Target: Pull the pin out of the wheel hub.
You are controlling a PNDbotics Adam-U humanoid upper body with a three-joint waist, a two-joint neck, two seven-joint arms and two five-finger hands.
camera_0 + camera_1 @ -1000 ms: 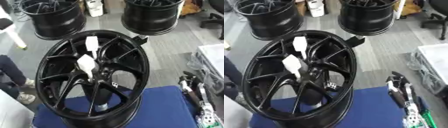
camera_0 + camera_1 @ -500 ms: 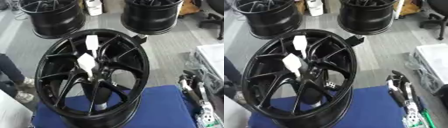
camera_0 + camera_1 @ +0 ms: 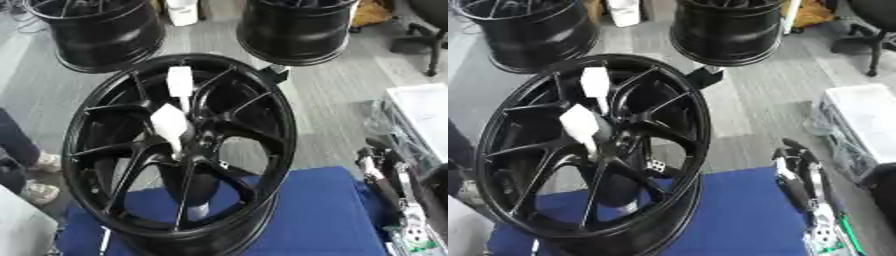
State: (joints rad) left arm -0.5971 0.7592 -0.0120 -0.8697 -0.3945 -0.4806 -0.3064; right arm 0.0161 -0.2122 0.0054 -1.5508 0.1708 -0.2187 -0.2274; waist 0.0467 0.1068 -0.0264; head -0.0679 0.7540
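The black wheel hub point(image 3: 179, 150) stood tilted on the blue surface point(image 3: 315, 215), two white pins point(image 3: 171, 125) still lodged among its spokes. The right robot hand point(image 3: 798, 175) waited right of it, apart, fingers relaxed, holding nothing. Pulling seemingly remained undone.

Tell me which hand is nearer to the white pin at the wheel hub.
Right. The right hand hangs beside the wheel's right rim, just off the blue surface's right edge, apart from the white pin at the hub. The left hand shows in neither view.
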